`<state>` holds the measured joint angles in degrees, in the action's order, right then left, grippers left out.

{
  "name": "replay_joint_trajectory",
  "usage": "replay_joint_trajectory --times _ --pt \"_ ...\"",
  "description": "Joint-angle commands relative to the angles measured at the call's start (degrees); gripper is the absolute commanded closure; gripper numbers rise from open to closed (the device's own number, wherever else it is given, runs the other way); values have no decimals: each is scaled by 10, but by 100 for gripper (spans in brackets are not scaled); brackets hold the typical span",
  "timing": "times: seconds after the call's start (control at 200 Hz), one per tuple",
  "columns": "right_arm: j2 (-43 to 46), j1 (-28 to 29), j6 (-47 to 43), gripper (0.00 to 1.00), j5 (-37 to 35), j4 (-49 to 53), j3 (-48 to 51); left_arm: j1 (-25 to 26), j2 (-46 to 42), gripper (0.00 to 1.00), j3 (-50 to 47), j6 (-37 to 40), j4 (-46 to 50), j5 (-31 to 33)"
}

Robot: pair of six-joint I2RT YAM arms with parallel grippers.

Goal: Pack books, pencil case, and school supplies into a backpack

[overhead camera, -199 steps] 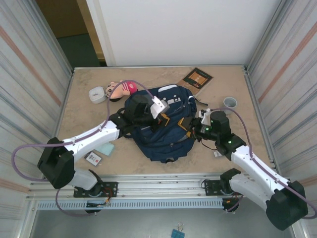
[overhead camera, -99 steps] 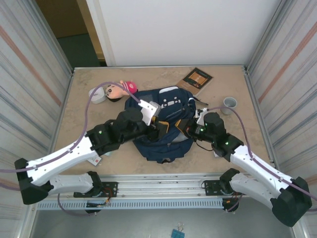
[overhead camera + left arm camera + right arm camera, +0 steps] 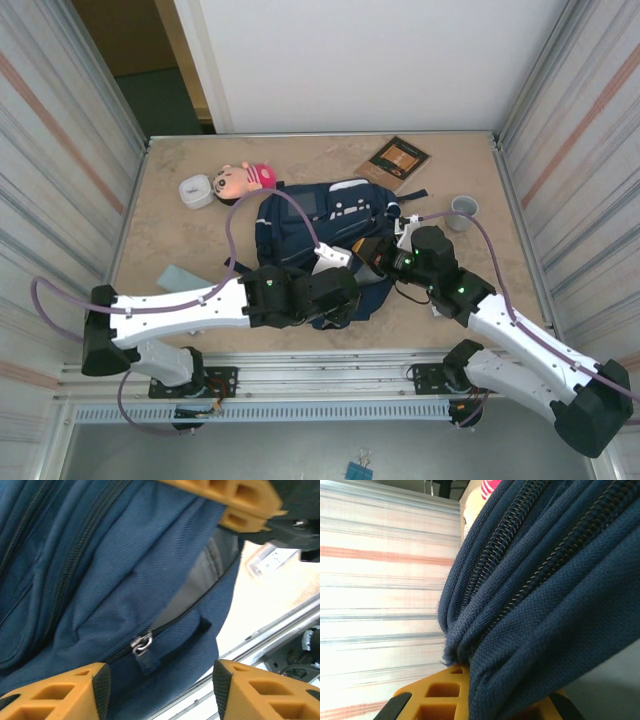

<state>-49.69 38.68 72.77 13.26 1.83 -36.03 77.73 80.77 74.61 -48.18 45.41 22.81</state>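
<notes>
**Right jaws clamped on the backpack, left jaws apart over its zipper**

From the overhead camera I have the navy backpack (image 3: 310, 215) lying flat in the middle of the table, with both arms meeting at its near right corner. The right gripper (image 3: 372, 256) is clenched on the bag. In its wrist view, a thick fold of blue fabric with two zipper tracks wells up out of the orange fingers (image 3: 437, 697), so the cloth sits between them, pinched tight.

The left gripper (image 3: 160, 682) is released and its two orange fingers stand well apart. The bag lies directly beyond them. A metal zipper pull (image 3: 141, 644) and the short fabric tab beside it sit in the gap, just past the fingertips and apart from both. Next to the pull the zipper is parted, and pale grey lining shows through the slit. At the top of this view I can see the right gripper's orange fingers on the bag's rim. Beyond that edge a white card-like pack (image 3: 270, 560) lies on the bare table.

The rest lies loose around the bag:
- The brown book (image 3: 396, 160) is at the far edge, just off the bag's far right corner.
- The doll-faced pouch (image 3: 245, 178) is touching the bag's far left corner, with a white rounded box (image 3: 196, 190) beside it.
- The grey cup (image 3: 463, 208) stands out to the right.
- The teal pad (image 3: 180, 277) is on the left — near my left forearm and well apart from the bag.
</notes>
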Motion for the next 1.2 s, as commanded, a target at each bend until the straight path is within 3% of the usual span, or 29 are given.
replay_joint_trajectory --times 0.0,0.241,0.416,0.561,0.837,0.932,1.067,1.198 --pt "8 5 -23 100 -7 -35 -41 0 7 44 22 -58 42 36" --pt "-10 8 -16 100 9 -45 -53 0 40 47 19 -77 33 40" --pt "-17 14 -12 100 13 -60 -56 -2 46 57 21 -106 57 68" --pt "-19 23 -5 100 23 -83 -50 -16 49 58 10 -128 57 60" --pt "-17 26 -36 100 40 -52 -53 -44 23 79 -25 -146 16 38" --pt "-19 15 -79 100 69 -35 -48 -71 -3 85 -52 -142 -22 -21" --pt "-41 -4 -96 100 117 -44 -37 -121 -59 100 -141 -118 -168 -146" --pt "-63 -17 -117 100 145 -43 -39 -154 -101 100 -193 -106 -255 -229"
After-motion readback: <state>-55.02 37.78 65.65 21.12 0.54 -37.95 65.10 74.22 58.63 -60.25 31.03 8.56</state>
